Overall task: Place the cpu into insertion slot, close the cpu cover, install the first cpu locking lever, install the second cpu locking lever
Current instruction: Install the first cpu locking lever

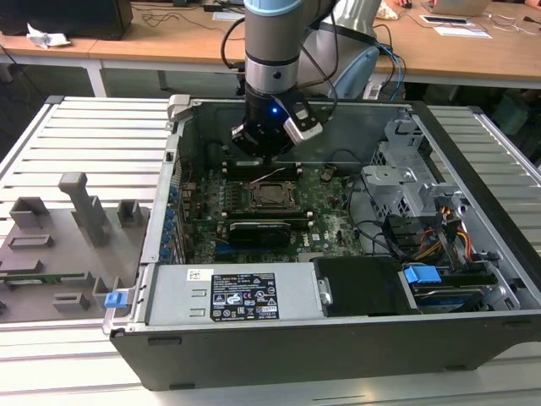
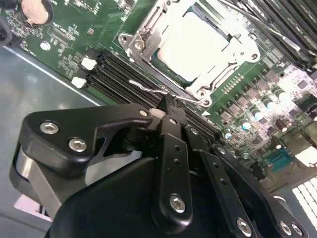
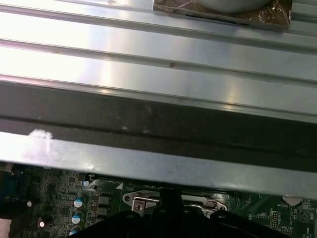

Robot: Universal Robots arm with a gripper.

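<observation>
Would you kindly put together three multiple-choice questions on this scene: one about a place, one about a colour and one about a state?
1. In the exterior view, the gripper hangs over:
A) the grey fixture tray
B) the motherboard, at the edge of the insertion slot
C) the drive cage

2. The motherboard is:
A) red
B) blue
C) green

3. The cpu cover is:
A) lying flat around the cpu
B) standing upright
C) lying outside the case

Answers:
1 B: the arm reaches into the case right by the socket.
2 C: the board is green in every view.
3 A: in the second wrist view the frame lies flat, with the chip's silvery top in its cut-out.
</observation>
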